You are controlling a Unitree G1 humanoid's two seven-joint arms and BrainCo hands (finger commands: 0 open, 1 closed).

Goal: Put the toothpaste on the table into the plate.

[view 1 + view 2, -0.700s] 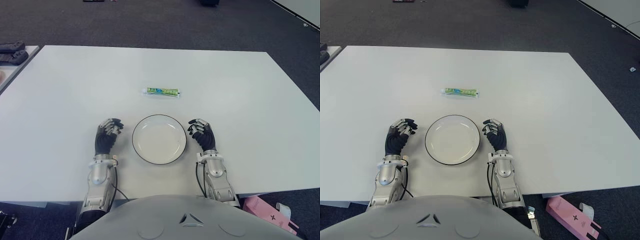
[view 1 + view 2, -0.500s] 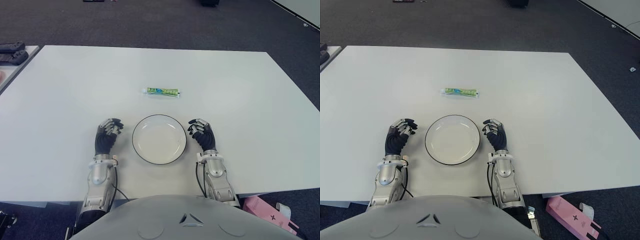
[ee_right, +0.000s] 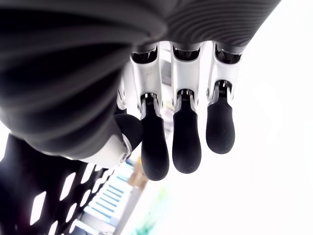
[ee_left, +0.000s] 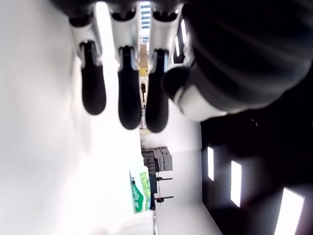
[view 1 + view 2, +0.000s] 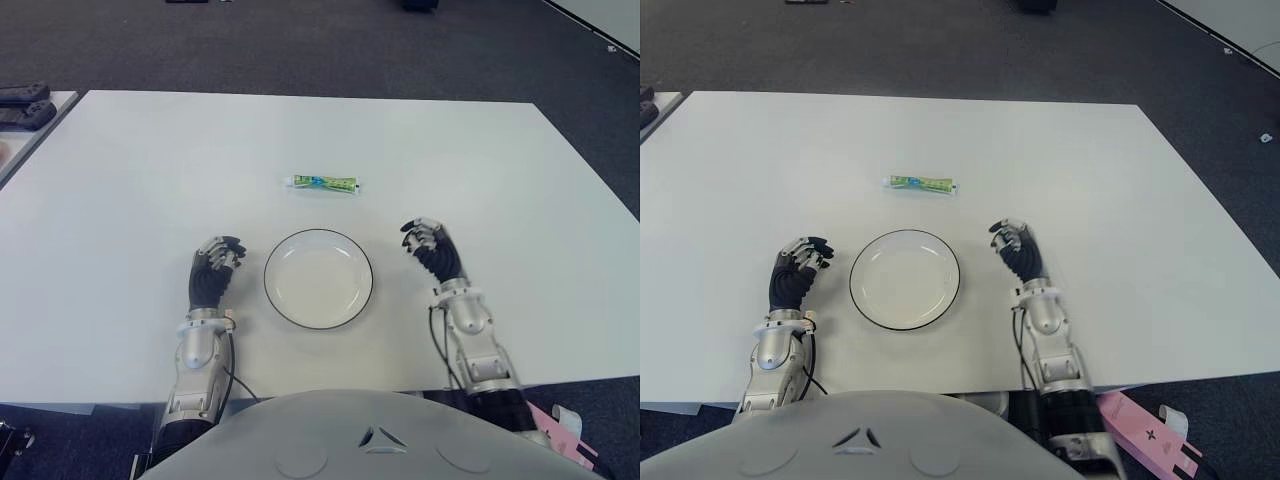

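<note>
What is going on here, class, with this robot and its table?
The robot is only starting. The toothpaste lies on the white table, beyond the empty plate; nothing holds it. The right hand, fingers relaxed, shows right of the plate and has shifted outward from its rim. The left hand shows left of the plate, idle.

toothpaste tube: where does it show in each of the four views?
Left eye: toothpaste tube beyond the plate, centre.
Right eye: same spot, left of centre.
Left wrist: green end near the lower edge.
Right wrist: cannot tell.
Shared landmark: the plate.
</note>
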